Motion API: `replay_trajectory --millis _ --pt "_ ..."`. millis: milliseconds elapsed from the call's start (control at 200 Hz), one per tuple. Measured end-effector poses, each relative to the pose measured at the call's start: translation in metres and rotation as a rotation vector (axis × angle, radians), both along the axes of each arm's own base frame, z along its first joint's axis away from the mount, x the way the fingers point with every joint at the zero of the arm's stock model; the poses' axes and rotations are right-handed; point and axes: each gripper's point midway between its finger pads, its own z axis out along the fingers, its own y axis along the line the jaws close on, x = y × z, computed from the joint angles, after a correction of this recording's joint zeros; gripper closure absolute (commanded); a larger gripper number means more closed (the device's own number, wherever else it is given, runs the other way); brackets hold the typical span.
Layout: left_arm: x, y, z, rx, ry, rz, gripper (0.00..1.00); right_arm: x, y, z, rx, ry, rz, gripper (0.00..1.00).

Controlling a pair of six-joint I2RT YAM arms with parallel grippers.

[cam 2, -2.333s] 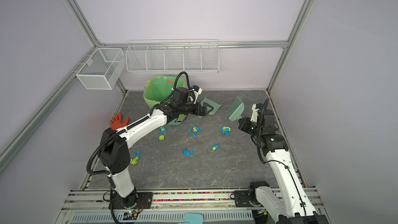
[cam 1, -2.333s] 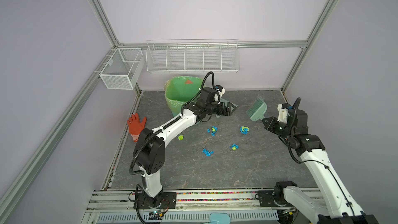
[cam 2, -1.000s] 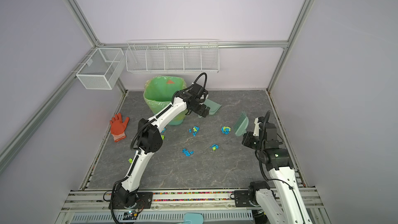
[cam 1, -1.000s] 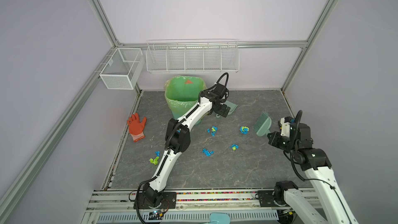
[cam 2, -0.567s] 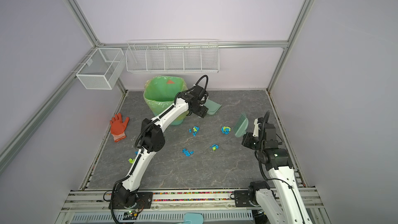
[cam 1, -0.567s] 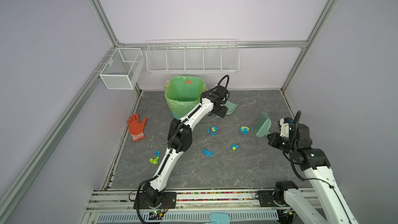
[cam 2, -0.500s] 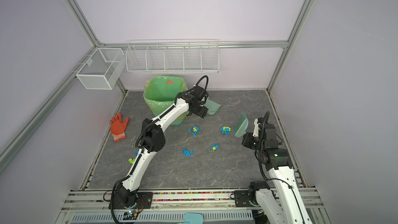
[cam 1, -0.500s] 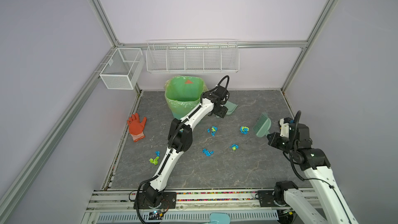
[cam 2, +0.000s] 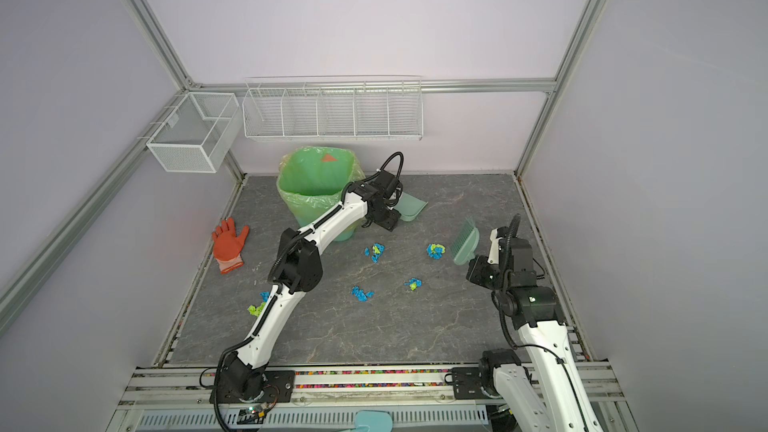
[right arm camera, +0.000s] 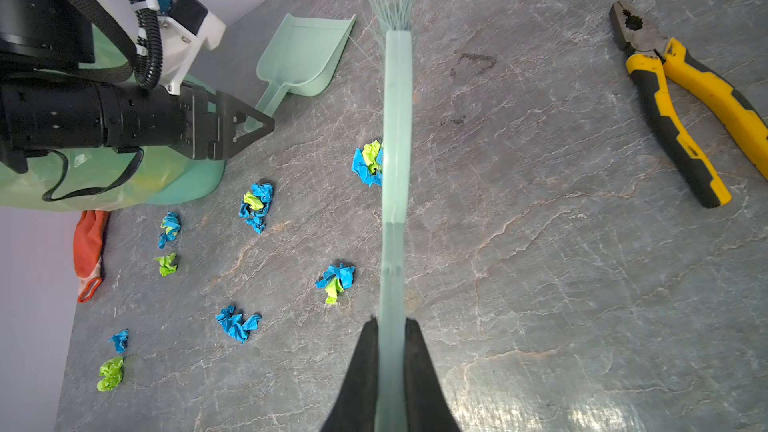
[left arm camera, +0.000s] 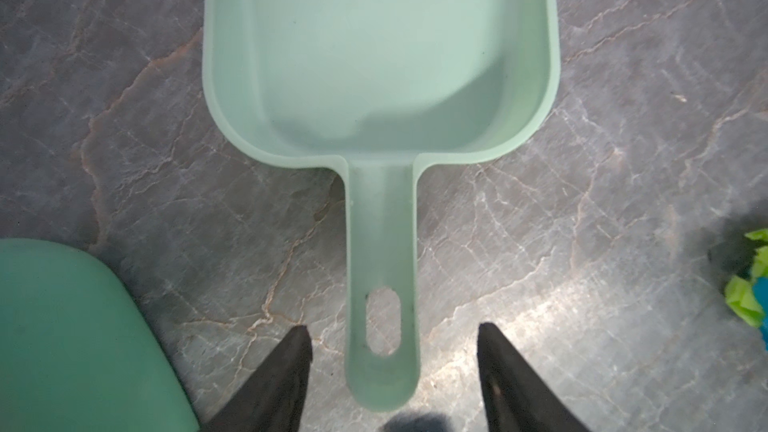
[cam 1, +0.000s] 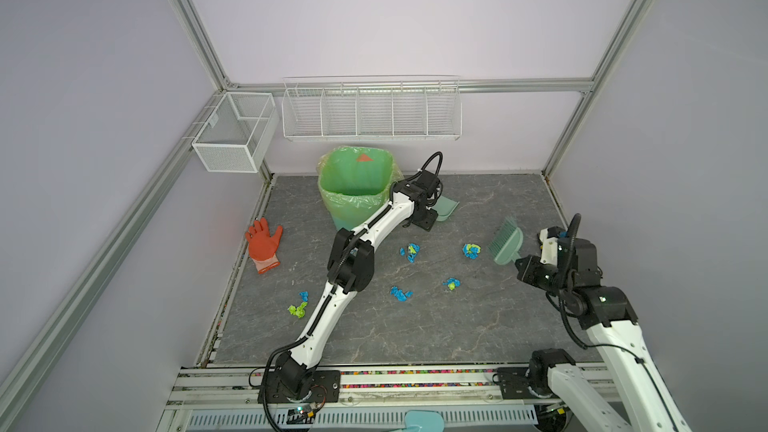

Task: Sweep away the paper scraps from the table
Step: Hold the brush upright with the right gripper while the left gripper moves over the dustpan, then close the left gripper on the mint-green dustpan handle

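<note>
Presently left gripper (left arm camera: 394, 327) straddling dustpan (left arm camera: 374, 56) handle, jaws apart, empty; right gripper (right arm camera: 390, 322) clamping brush (right arm camera: 397, 118); off-centre closing risking skid.

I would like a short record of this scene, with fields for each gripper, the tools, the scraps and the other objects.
left gripper: open, jaws on both sides of the dustpan handle, not touching it
right gripper: shut on the brush, bristles pointing away from the gripper
dustpan: flat on the table, beside the bin, nothing in it
paper scraps: several, blue and lime, scattered on the table
other objects: orange glove, yellow pliers
</note>
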Motion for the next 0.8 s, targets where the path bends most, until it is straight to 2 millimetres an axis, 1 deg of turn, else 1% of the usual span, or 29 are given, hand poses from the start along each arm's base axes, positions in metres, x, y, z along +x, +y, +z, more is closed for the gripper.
replay_trajectory --millis 165,335,390,600,800 --pt "0.002 -0.002 -0.007 -0.002 0.002 0.006 0.43 0.0 0.0 0.0 0.0 0.0 0.0 0.93" --pt "0.002 -0.002 -0.023 0.015 0.02 0.006 0.48 0.0 0.0 0.0 -0.001 0.001 -0.001 0.93" --pt "0.002 -0.001 -0.026 0.017 0.024 0.007 0.49 0.0 -0.001 0.0 -0.003 0.0 -0.002 0.93" --pt "0.003 -0.003 -0.024 0.011 0.019 0.009 0.54 0.0 -0.003 0.0 -0.014 -0.001 -0.008 0.93" --pt "0.005 -0.004 -0.023 0.004 0.009 0.014 0.64 0.0 -0.003 0.0 -0.018 -0.002 -0.009 0.93"
